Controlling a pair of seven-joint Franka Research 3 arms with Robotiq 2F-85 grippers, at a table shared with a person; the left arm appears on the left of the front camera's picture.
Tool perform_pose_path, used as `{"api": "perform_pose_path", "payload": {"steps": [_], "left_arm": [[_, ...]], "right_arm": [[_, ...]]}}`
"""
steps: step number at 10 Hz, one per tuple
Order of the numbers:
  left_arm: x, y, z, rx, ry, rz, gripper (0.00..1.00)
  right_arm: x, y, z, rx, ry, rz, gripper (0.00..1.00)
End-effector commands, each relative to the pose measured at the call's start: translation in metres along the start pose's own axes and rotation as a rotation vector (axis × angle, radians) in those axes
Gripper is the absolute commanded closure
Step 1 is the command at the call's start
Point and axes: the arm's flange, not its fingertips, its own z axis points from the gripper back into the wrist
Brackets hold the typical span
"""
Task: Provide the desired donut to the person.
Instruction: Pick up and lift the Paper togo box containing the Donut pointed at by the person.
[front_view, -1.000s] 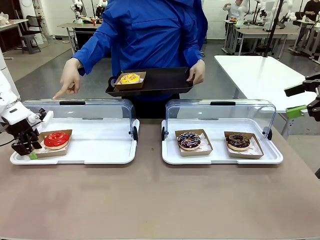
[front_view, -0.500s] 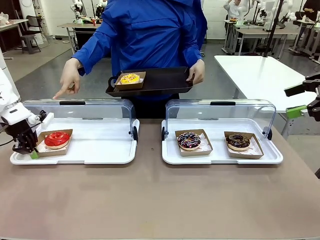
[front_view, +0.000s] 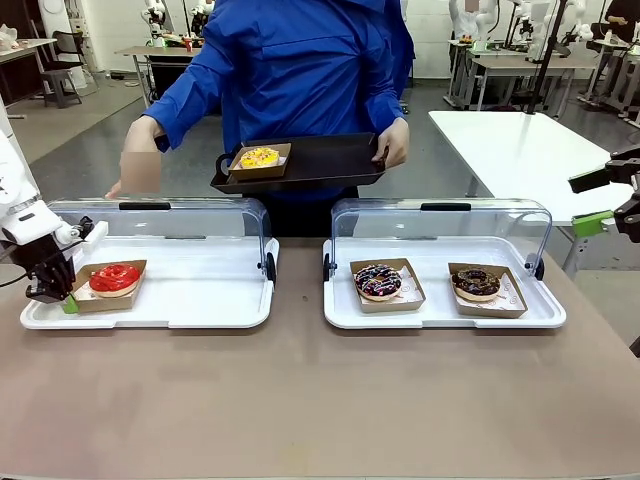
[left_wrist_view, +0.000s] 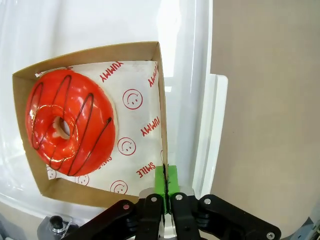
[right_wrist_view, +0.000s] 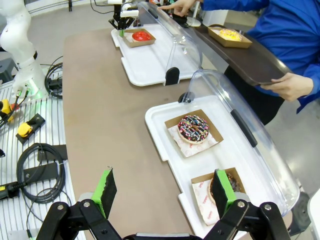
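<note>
A red-glazed donut (front_view: 114, 278) (left_wrist_view: 70, 122) lies in a brown cardboard box (left_wrist_view: 150, 52) at the left end of the left white tray (front_view: 190, 300). My left gripper (front_view: 55, 288) (left_wrist_view: 165, 174) is shut on that box's side wall, green pads pinching the cardboard edge. The person (front_view: 300, 70) in a blue jacket stands across the table, one hand (front_view: 140, 170) pointing down at the left tray's lid. Their other hand holds a black tray (front_view: 330, 160) carrying a yellow donut (front_view: 260, 157). My right gripper (front_view: 600, 200) (right_wrist_view: 165, 192) hangs open above the table's right end, holding nothing.
The right white tray (front_view: 440, 312) holds a sprinkled chocolate donut (front_view: 378, 281) (right_wrist_view: 193, 128) and a plain chocolate donut (front_view: 476, 283) (right_wrist_view: 232, 182), each in a box. Both clear lids (front_view: 160, 215) stand open behind the trays. Bare brown tabletop (front_view: 300, 400) stretches in front.
My left gripper's fingers have closed onto the box's edge and the box has shifted slightly. The person's pointing hand and black tray stay where they were.
</note>
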Motion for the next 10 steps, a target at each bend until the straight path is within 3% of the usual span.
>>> {"api": "perform_pose_path", "payload": {"steps": [1, 5, 6, 8, 10], "left_arm": [[0.002, -0.029, 0.033, 0.005, -0.029, -0.026, 1.00], [0.001, -0.124, 0.100, 0.054, -0.017, -0.106, 1.00], [-0.003, -0.149, 0.127, 0.044, -0.091, -0.129, 1.00], [-0.008, -0.191, 0.189, 0.181, -0.109, -0.090, 1.00], [0.002, -0.212, 0.248, 0.345, -0.118, -0.072, 1.00]], "right_arm": [[0.000, -0.003, -0.002, 0.011, -0.030, 0.008, 0.00], [0.000, -0.003, -0.002, 0.011, -0.030, 0.008, 0.00], [0.000, -0.003, -0.002, 0.011, -0.030, 0.008, 0.00], [0.000, -0.003, -0.002, 0.011, -0.030, 0.008, 0.00], [0.000, -0.003, -0.002, 0.011, -0.030, 0.008, 0.00]]}}
